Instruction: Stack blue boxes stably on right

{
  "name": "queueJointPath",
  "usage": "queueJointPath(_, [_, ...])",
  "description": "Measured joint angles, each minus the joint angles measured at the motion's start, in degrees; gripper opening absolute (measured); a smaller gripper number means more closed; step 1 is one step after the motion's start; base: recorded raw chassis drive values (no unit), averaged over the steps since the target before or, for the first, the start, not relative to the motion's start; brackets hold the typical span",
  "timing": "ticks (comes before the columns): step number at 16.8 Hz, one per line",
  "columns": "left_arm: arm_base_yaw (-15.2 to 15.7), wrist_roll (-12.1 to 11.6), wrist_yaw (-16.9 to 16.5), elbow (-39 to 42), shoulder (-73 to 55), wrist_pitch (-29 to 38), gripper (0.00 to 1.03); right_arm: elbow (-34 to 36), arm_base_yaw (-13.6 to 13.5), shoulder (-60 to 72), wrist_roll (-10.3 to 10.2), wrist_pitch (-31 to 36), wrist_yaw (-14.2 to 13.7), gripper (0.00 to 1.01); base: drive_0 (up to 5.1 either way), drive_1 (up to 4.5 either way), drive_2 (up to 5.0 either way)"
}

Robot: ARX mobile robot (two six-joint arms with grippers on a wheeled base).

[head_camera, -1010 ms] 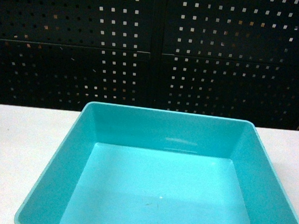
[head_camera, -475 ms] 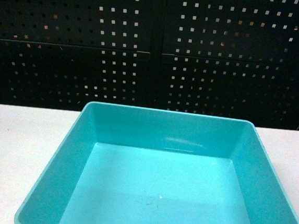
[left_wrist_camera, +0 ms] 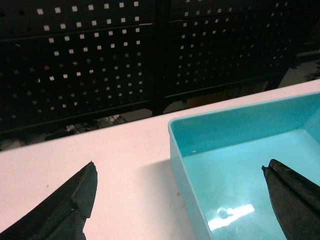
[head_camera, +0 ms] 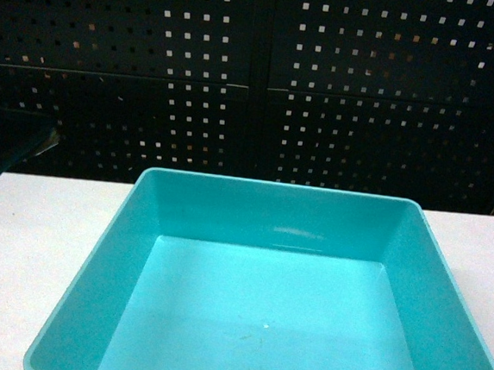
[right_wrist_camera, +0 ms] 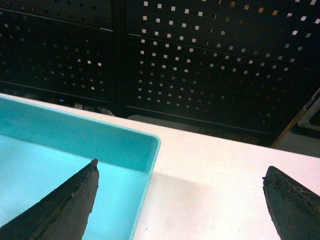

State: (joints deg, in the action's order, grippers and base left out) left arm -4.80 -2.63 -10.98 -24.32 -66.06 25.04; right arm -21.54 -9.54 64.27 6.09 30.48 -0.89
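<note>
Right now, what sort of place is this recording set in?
Probably a lab or workshop bench rather than a home: a plain white table stands before a black perforated metal panel, with only a turquoise tub on it. Both grippers hang open at the tub's side walls.

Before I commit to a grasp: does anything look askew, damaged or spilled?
Nothing stands out. The turquoise tub sits flat on the white table, empty and intact. Both the left pincer and right pincer are open.
</note>
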Motion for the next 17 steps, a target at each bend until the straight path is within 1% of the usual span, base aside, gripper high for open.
queueJointPath(1, [-1.2,-1.1,0.3,-3.1,-4.0,-0.8,0.98,-2.3,-0.4,3.7,0.0,0.7,-0.5,0.98,0.0,0.0,0.0])
queueJointPath(2, [-2.3,-2.2,1.5,-5.0,-7.1,-0.6,0.98,-4.3,-1.1,6.8,0.7,1.2,-1.3,0.98,0.0,0.0,0.0])
queueJointPath(3, [-3.1,-2.5,2.2,-6.7,-9.9,-1.5,0.98,-5.8,-1.8,9.7,1.2,1.7,-1.7,0.98,0.0,0.0,0.0])
queueJointPath(4, [-4.0,-3.5,3.6,-8.1,-12.5,-1.5,0.98,-7.1,-2.2,13.1,1.5,1.9,-1.9,0.98,0.0,0.0,0.0])
queueJointPath(6, [-4.9,-3.8,4.3,-10.2,-17.1,-1.9,0.98,-8.8,-2.9,18.4,2.0,2.9,-2.7,0.98,0.0,0.0,0.0])
queueJointPath(7, [-5.2,-3.9,5.4,-11.3,-21.2,-1.2,0.98,-10.3,-2.9,21.6,2.4,2.6,-3.0,0.98,0.0,0.0,0.0])
queueJointPath(8, [-5.2,-3.9,5.8,-12.3,-23.9,-2.0,0.98,-11.1,-3.2,23.8,2.8,2.9,-3.7,0.98,0.0,0.0,0.0])
queueJointPath(10, [-4.0,-3.8,6.8,-14.2,-29.2,-2.4,0.98,-12.4,-3.3,28.2,3.2,2.8,-3.8,0.98,0.0,0.0,0.0])
queueJointPath(12, [-2.5,-3.6,7.0,-15.3,-33.6,-1.2,0.98,-12.9,-3.3,32.8,3.9,3.4,-4.7,0.98,0.0,0.0,0.0])
queueJointPath(13, [-2.1,-3.4,6.5,-15.5,-34.9,-0.7,0.98,-12.9,-3.3,34.4,4.1,4.3,-5.0,0.98,0.0,0.0,0.0])
queueJointPath(17, [-2.0,-3.3,6.5,-16.0,-40.4,0.1,0.98,-12.9,-3.1,40.2,4.3,6.6,-5.4,0.98,0.0,0.0,0.0])
